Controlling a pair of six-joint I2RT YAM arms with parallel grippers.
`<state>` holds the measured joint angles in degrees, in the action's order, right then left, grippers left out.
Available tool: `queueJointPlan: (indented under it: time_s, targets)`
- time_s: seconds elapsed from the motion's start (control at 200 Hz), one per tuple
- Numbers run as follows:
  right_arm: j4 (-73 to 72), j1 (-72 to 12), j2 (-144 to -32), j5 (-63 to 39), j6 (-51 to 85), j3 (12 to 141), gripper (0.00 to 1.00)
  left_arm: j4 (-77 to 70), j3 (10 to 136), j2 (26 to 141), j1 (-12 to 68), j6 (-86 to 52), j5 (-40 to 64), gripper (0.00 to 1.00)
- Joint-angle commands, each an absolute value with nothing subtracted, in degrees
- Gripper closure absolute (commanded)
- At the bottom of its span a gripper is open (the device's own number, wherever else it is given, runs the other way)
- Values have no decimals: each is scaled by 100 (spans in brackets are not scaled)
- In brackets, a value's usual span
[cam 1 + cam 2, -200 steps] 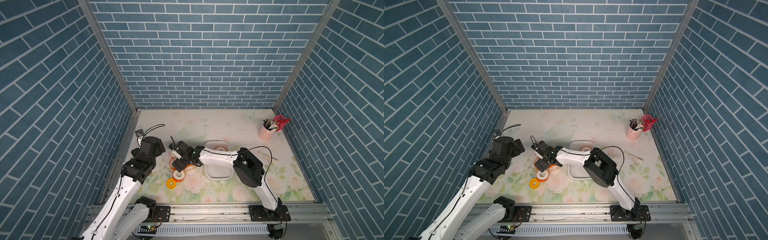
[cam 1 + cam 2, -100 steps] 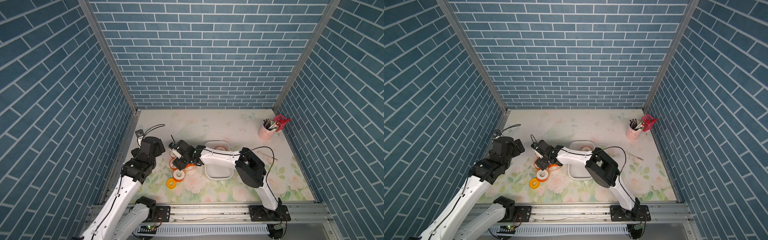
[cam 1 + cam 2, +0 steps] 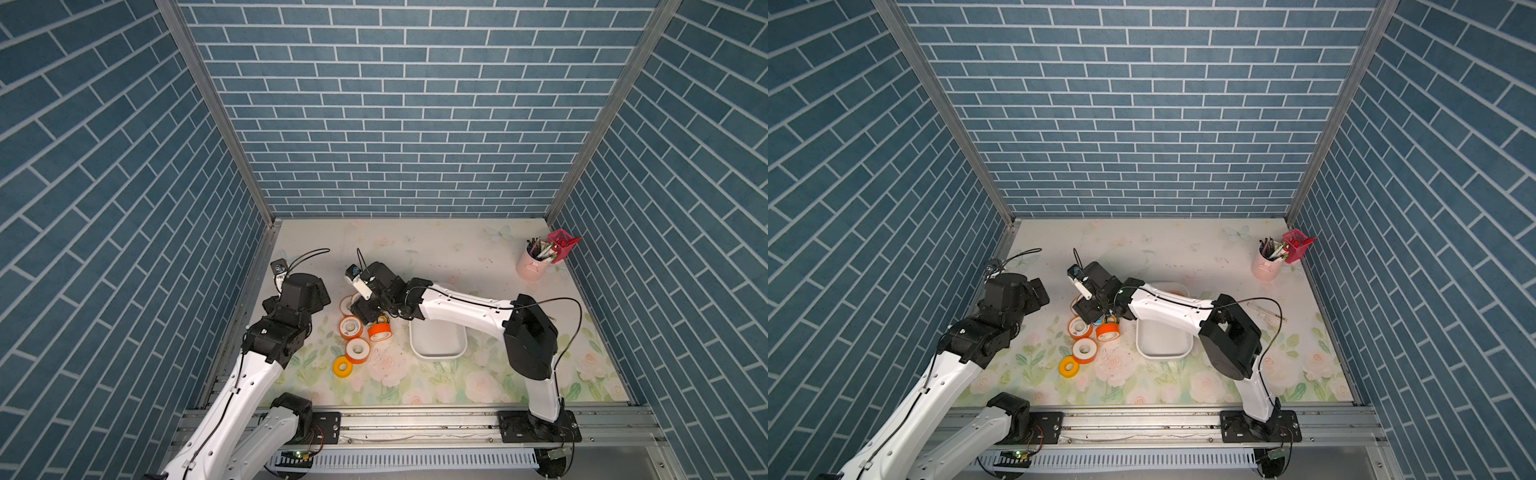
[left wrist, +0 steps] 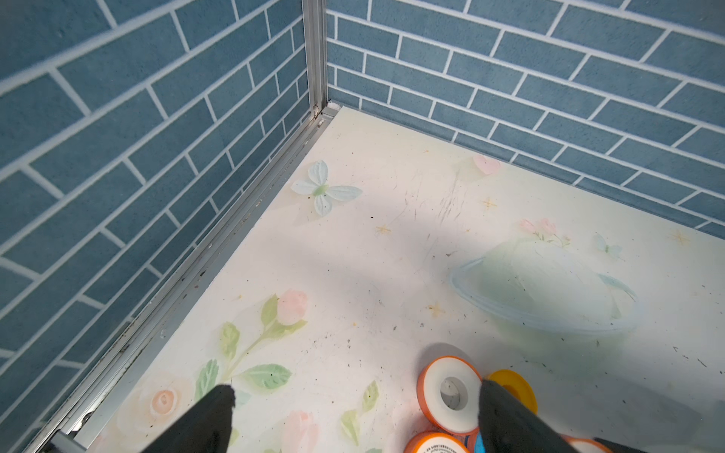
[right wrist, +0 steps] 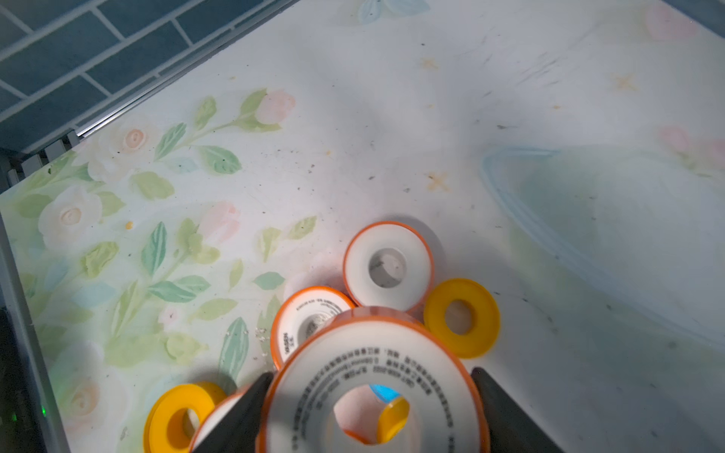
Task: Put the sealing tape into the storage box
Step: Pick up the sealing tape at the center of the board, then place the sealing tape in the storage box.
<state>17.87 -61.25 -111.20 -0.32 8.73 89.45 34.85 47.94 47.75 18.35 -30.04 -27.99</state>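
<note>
On the flowered bench: right end effector clamped on a tape roll

Your work surface is a pale bench [image 3: 415, 249] printed with roses, leaves and butterflies, scuffed and speckled with dark crumbs. Blue brick-pattern walls [image 3: 374, 124] close it in on three sides. An aluminium rail [image 3: 415, 419] along the front edge carries both arm bases. A pink cup of pens [image 3: 532, 268] stands in the far right corner.

Check the right wrist view. Your right end effector [image 5: 370, 374] has its two black fingers pressed against opposite sides of a white sealing tape roll with an orange rim [image 5: 365, 364], so it is clamped on that roll. The roll overlaps a second orange-rimmed roll [image 5: 310, 321], and a yellow ring [image 5: 462, 317] lies just beside it. You cannot tell whether it touches the bench.

In both top views the shallow white storage box with rounded corners [image 3: 436, 338] [image 3: 1163, 338] lies just to the right of that end effector, outside its grip, and the right forearm crosses over its far end. The clamped roll is outside the box. More loose rolls, among them a small yellow one [image 3: 341, 366], lie on the bench to the left of the box.

Your left end effector [image 4: 355, 392] hangs with its fingers wide apart and nothing between them.
</note>
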Motion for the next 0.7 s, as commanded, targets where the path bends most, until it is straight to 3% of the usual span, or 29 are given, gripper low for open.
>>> queueJointPlan:
  time_s: [0.0, 0.32, 0.695]
  targets:
    - [1701, -5806, -10334, -23, 990, 8362, 33, 3445, 4750, 4799, 1789, -2927, -2755, 0]
    - [1279, -5141, -8461, 66, 1276, 5846, 35, 3419, 4746, 4838, 1749, -2900, -2665, 0]
    - [795, -5132, -8646, -32, 1517, 4901, 36, 3410, 4746, 4882, 1740, -2900, -2648, 0]
